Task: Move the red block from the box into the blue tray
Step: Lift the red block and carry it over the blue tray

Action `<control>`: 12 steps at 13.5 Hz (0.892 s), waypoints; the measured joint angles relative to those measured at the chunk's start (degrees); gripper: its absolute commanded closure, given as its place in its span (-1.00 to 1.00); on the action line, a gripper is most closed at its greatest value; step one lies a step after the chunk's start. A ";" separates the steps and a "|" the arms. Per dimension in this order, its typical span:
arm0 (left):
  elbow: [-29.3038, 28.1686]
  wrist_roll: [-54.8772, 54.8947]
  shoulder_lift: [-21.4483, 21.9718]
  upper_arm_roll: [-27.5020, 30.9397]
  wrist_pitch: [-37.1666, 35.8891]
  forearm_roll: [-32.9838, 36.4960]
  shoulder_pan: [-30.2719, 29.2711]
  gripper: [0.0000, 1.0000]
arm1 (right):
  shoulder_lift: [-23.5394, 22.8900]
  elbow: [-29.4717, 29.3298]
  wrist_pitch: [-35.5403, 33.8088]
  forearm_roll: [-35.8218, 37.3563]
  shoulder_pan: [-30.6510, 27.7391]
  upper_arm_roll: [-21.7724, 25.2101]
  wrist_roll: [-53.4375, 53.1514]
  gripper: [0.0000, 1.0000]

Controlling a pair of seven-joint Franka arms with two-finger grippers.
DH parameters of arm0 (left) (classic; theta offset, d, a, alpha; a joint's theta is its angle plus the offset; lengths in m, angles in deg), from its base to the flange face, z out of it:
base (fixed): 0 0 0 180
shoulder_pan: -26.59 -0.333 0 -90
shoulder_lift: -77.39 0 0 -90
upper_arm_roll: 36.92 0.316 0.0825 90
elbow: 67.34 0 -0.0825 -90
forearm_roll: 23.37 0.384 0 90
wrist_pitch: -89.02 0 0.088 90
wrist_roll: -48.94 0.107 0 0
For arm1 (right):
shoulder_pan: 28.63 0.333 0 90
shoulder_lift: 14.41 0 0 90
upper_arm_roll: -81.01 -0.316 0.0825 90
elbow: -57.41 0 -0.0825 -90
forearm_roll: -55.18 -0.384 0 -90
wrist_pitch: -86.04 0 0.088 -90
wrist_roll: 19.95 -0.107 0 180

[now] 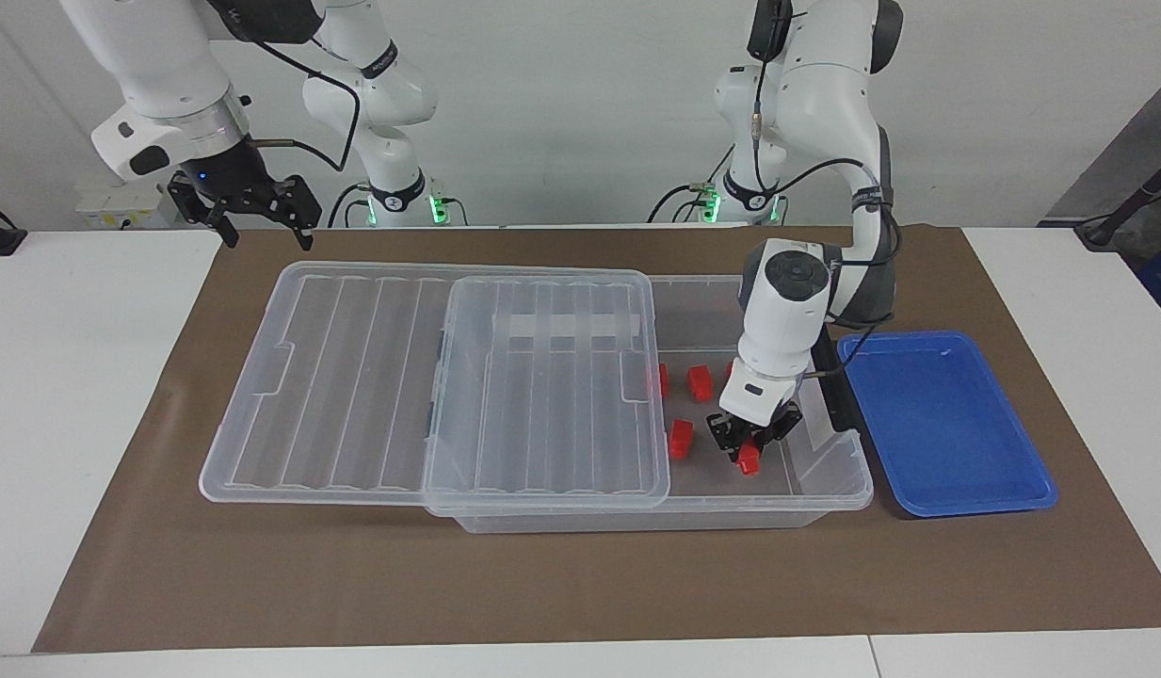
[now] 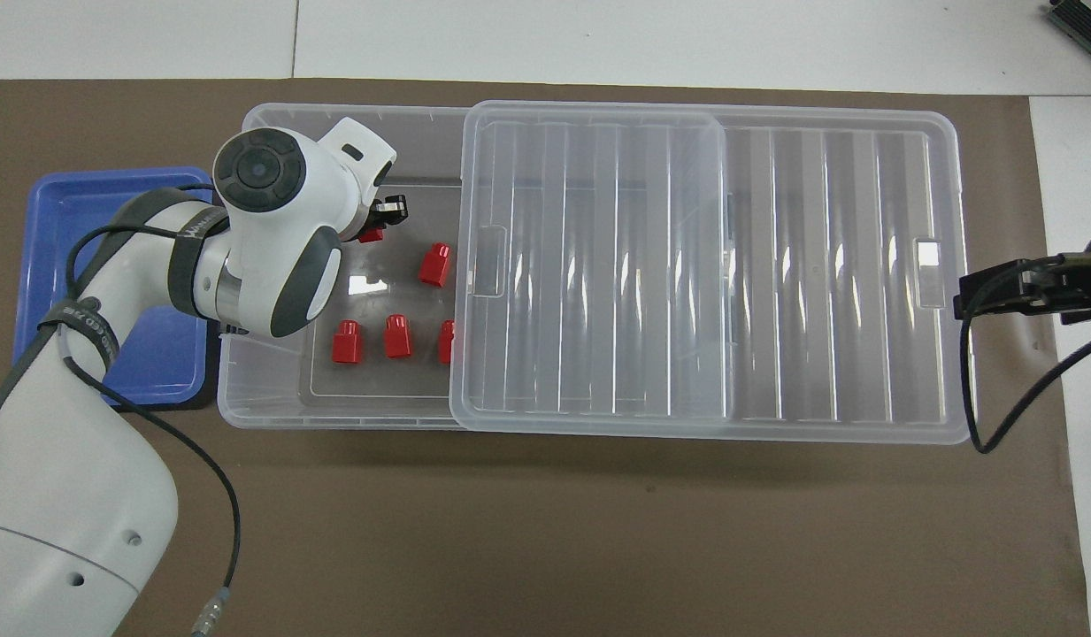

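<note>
The clear box (image 1: pixel 825 490) lies along the brown mat, its ribbed lid (image 1: pixel 429 377) slid toward the right arm's end. My left gripper (image 1: pixel 749 447) is down inside the open end, shut on a red block (image 1: pixel 749 459) low in the box. The overhead view shows only a bit of that block (image 2: pixel 371 235) under the wrist. Several other red blocks (image 2: pixel 397 336) lie on the box floor. The blue tray (image 1: pixel 947 424) sits empty beside the box at the left arm's end. My right gripper (image 1: pixel 260 221) waits open, up over the mat's edge near the lid's end.
The lid (image 2: pixel 713 265) overhangs the box (image 2: pixel 271 407) at the right arm's end and covers most of it. One loose block (image 2: pixel 445 341) is half under the lid's edge. A black handle (image 1: pixel 830 391) is on the box end facing the tray.
</note>
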 measured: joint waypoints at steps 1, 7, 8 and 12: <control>1.39 0.00 0.62 -0.06 -2.96 -0.65 0.01 1.00 | 0.00 -0.02 0.00 0.00 -0.02 0.08 0.00 -1.00; 4.81 0.55 10.65 0.95 -23.23 -1.17 -0.20 1.00 | 1.14 -0.72 0.00 -0.01 -0.02 0.14 0.00 -1.00; 5.88 1.34 11.99 1.29 -26.88 -1.17 -0.24 1.00 | 1.47 -0.75 0.00 -0.01 -0.02 0.14 0.00 -1.00; 9.98 12.78 13.28 1.90 -35.52 -1.16 -5.72 1.00 | 2.15 -0.76 0.00 -0.02 -0.02 0.14 0.00 -1.00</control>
